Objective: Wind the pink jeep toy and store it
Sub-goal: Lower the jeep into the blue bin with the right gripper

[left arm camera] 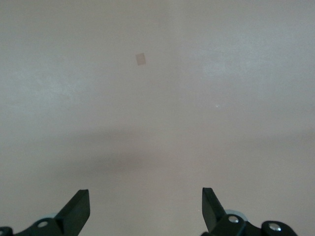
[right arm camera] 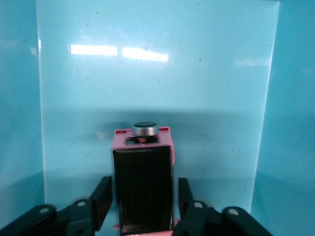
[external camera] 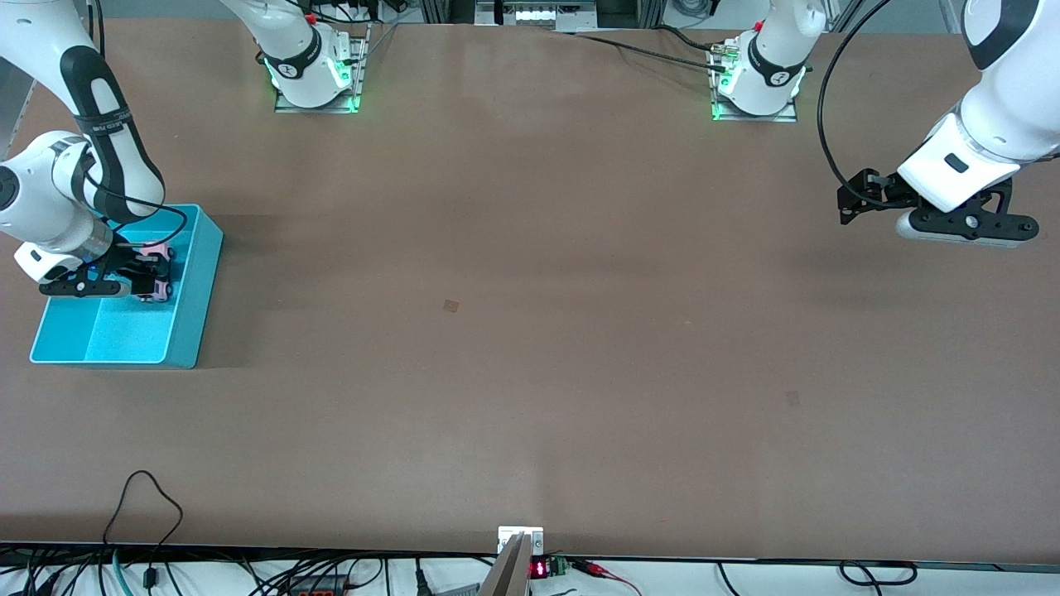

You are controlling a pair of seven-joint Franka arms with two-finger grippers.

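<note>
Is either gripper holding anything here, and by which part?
Nothing held. The right gripper straddles the pink jeep toy inside the blue bin, jaws just apart from its sides; the left gripper is empty.

The desk (external camera: 530, 331) is plain brown with a small darker square patch (external camera: 450, 305) on it. The bin (external camera: 195, 314) is bright blue all over. The pink jeep toy (right arm camera: 142, 187) is light pink with a black roof part and a silver-rimmed dark wheel. Both arms are white with black fingers (left arm camera: 76, 211).
</note>
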